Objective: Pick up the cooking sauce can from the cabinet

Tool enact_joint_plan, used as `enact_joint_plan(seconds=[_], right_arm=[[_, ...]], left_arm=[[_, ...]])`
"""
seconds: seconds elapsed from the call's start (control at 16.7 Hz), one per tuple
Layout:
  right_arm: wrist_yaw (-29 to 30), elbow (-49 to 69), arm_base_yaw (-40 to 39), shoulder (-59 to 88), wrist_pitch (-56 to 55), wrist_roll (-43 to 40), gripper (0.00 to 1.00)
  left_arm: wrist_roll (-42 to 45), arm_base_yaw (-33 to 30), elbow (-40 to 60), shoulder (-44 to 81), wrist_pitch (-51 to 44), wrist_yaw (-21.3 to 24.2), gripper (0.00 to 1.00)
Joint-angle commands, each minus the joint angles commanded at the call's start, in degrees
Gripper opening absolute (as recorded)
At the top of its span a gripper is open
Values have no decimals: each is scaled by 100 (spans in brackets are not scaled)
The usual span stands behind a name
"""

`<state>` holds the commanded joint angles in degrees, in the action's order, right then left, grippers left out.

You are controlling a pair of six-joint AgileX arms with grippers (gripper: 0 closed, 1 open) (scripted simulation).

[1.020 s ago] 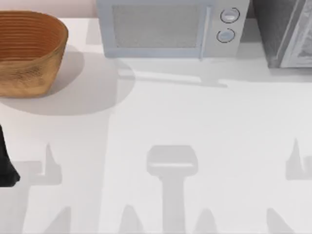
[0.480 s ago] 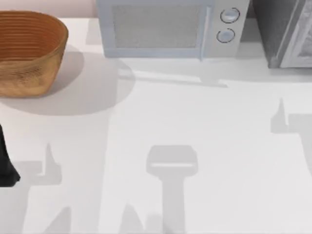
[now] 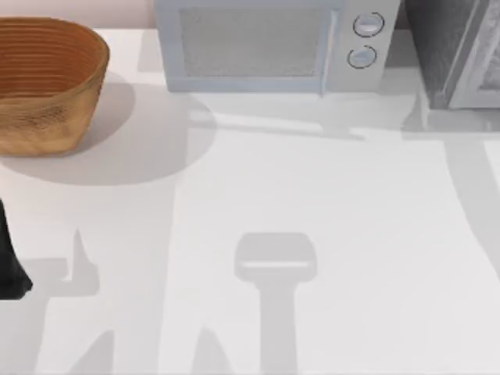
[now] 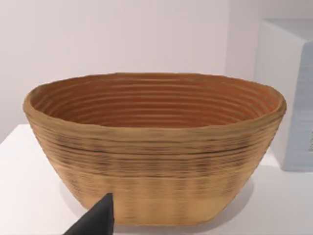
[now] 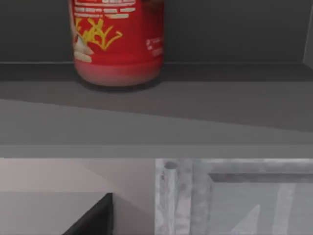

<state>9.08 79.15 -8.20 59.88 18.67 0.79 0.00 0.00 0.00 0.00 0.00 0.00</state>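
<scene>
Right arm is on the move: its shadow on the table sat low at the right edge a second ago, climbed half a second ago, and now runs up the right side to the foot of the cabinet. My read: the arm is lifting and reaching toward the cabinet, approach phase, nothing grasped yet. The right wrist view faces the cooking sauce can, standing upright on a dark shelf inside the cabinet, near the shelf's front part; the camera sits slightly above shelf level. One dark fingertip of the right gripper shows at the frame edge, well short of the can; can't tell whether the pincer is wide or narrow. Left arm is parked at the table's left edge, unchanged across all three top frames; its wrist view looks at the wicker basket with one fingertip visible, pincer state likewise can't tell. The microwave sits between basket and cabinet, clear of the reach path as far as I can judge.
</scene>
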Motion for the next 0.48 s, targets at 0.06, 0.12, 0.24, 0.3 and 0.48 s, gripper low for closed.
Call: enact_joint_plan(seconds=[0.06, 0.12, 0.24, 0.3, 0.48], right_arm=[[39, 368, -42, 284, 91, 3, 100], [75, 708, -81, 547, 175, 5, 100], [137, 1291, -148, 1004, 323, 8, 100], [162, 1530, -176, 1192, 385, 9, 100], [211, 1995, -230, 1560, 506, 11, 100]], left_arm=[[0, 0, 0, 0, 0, 0, 100], [0, 0, 0, 0, 0, 0, 100], [0, 0, 0, 0, 0, 0, 100], [0, 0, 0, 0, 0, 0, 100], [0, 0, 0, 0, 0, 0, 100]])
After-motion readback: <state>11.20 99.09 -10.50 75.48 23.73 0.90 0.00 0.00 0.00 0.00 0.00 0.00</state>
